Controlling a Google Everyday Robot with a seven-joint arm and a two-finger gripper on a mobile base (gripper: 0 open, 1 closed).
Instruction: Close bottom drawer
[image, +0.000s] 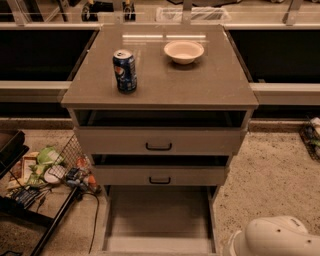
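The bottom drawer (159, 217) is pulled far out at the foot of the cabinet, showing its flat grey floor; its front edge (159, 245) lies at the lower frame edge and its handle is out of view. Above it the middle drawer (160, 175) and the top drawer (160, 141) stand slightly open, each with a black bar handle. A white rounded part of my arm (277, 238) shows at the lower right, right of the open drawer. My gripper is not in view.
A blue soda can (125, 71) and a white bowl (184, 51) stand on the cabinet top (210, 85). A black wire rack with snack packets and cables (45, 175) stands on the floor at left. Speckled floor (270, 175) lies at right.
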